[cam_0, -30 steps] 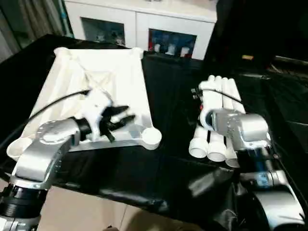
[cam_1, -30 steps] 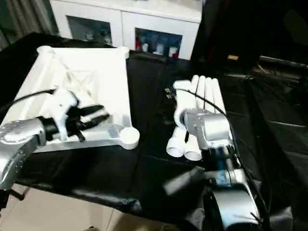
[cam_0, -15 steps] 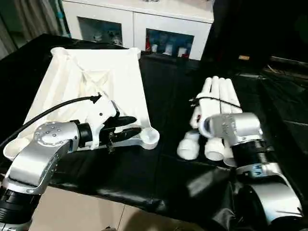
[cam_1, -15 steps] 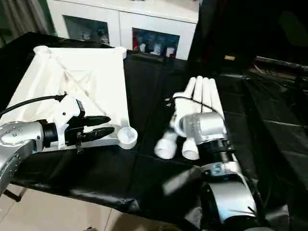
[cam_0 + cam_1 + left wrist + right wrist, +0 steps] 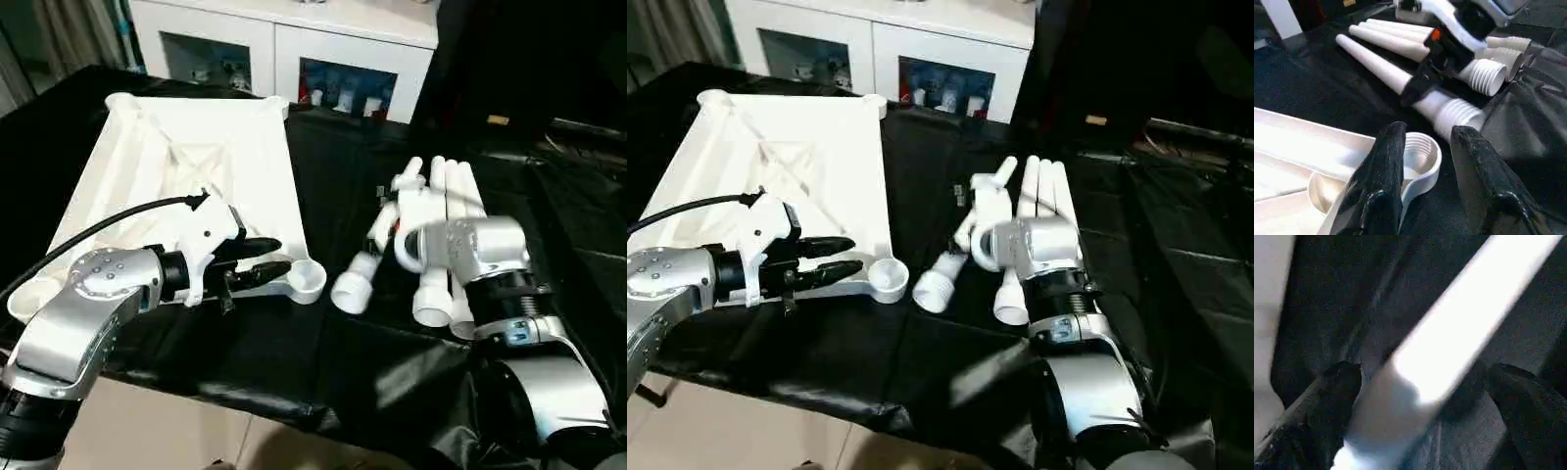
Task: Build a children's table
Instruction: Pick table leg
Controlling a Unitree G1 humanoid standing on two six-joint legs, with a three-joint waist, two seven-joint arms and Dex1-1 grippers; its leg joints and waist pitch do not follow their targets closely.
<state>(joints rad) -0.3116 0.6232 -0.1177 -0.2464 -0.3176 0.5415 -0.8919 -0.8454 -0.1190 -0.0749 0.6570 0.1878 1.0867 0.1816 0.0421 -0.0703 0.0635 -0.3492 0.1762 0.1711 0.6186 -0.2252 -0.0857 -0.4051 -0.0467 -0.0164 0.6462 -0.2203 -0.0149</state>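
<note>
Here the wide-open right gripper (image 5: 1425, 81) straddles one leg (image 5: 1381, 68), gripping nothing firmly

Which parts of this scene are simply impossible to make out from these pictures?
- Right end effector: in the head views its dark fingers are hard to see against the black cloth; whether it grips the angled leg is unclear.
- Right wrist view: blurred, the leg is a white streak.
- Tabletop: its near edge is partly covered by the left arm and left end effector.
- Cabinet contents: too small.
</note>
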